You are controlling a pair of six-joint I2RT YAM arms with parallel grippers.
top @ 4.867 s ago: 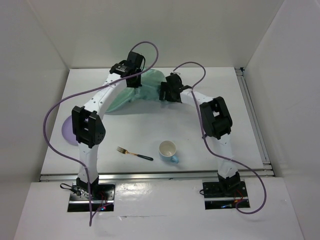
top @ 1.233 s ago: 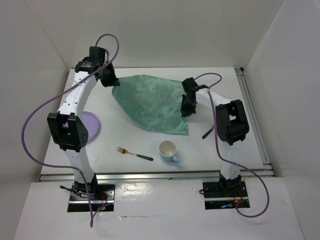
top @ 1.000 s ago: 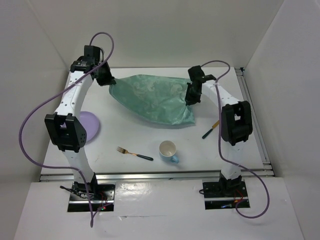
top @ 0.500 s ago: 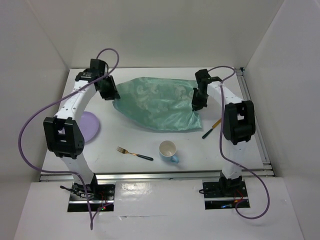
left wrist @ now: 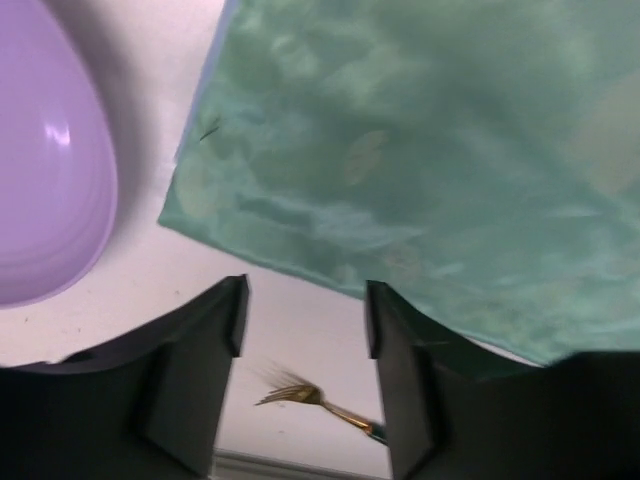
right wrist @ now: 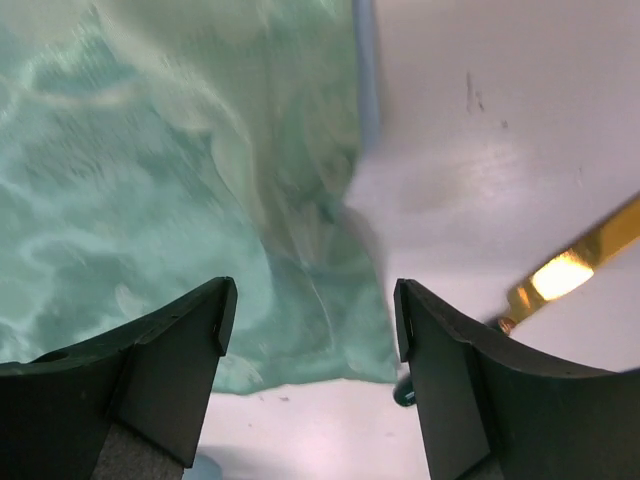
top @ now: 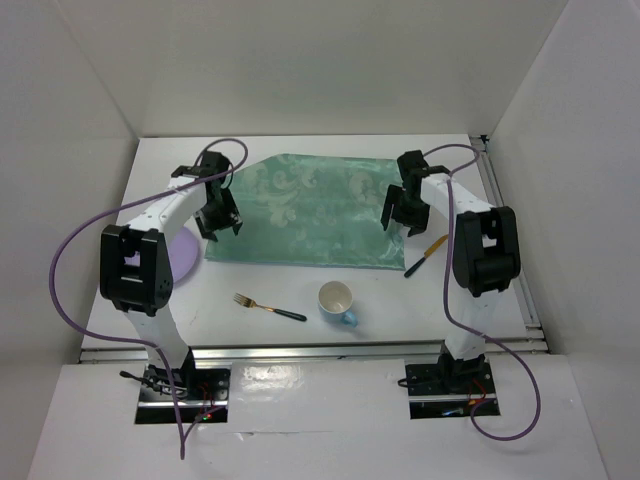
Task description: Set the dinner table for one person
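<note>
Count on the white worktop [top: 300, 285], which lies behind the front rail:
- 1 teal cloth [top: 310, 215], spread flat centre-far
- 1 purple plate [top: 183, 262], at the cloth's left
- 1 fork [top: 268, 306] and 1 cup [top: 337, 302], near side
- 1 knife [top: 425, 255], just right of the cloth

Left claw [top: 218, 222] sits over the cloth's near-left corner, right claw [top: 403, 215] over its near-right corner. Both have jaws well apart, nothing gripped.
</note>
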